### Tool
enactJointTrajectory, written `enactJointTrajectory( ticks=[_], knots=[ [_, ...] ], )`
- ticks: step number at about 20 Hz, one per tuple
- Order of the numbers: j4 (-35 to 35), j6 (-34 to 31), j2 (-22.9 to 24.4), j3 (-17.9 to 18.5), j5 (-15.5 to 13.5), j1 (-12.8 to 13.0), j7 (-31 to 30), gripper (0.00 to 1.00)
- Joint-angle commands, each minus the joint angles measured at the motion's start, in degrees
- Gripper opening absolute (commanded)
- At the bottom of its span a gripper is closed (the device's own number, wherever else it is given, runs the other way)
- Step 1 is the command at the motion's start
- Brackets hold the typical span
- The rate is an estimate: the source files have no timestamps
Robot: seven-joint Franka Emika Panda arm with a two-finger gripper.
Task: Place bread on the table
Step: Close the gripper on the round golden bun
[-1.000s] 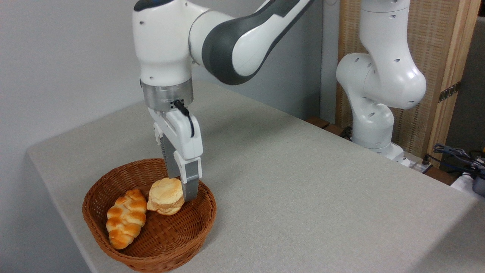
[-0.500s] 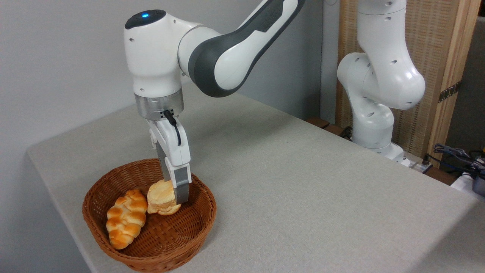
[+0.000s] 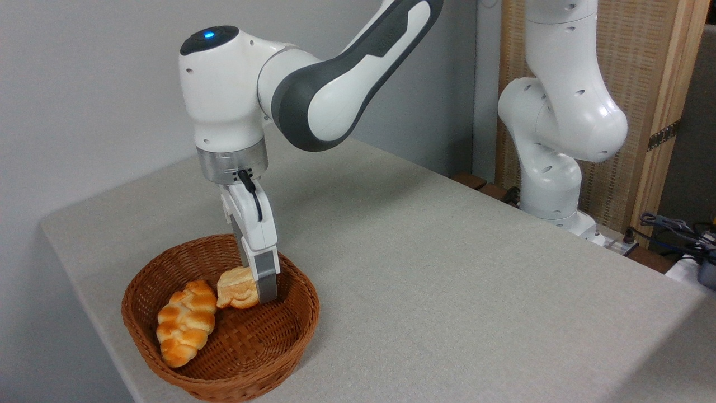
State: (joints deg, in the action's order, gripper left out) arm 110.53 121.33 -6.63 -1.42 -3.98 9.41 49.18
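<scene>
Tool (image 3: 258,291) is open against the round bun (image 3: 238,288) – inside the wicker basket (image 3: 168,364), touching the braided loaf (image 3: 186,330) – on the grey tabletop (image 3: 447,268).

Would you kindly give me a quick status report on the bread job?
Pincer open against bun. Bun inside basket, beside braided loaf. Table free to the right.

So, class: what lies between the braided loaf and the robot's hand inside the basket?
The bread, a small pale bun, touching the braided loaf and pressed against the hand. The single camera view shows this.
</scene>
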Motion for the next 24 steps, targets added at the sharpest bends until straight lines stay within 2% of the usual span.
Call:
enactJointTrajectory(
  ticks=[1, 2, 3, 24],
  knots=[
    [-0.2, 1.2, -0.3, 0.0, 0.5, 0.0, 0.6, 0.40],
    [-0.2, 1.2, -0.3, 0.0, 0.4, -0.1, 0.6, 0.33],
    [-0.3, 1.2, -0.3, 0.0, 0.5, -0.1, 0.6, 0.32],
    [-0.4, 1.1, 0.0, 0.1, 0.4, -0.1, 0.5, 0.28]
  ],
)
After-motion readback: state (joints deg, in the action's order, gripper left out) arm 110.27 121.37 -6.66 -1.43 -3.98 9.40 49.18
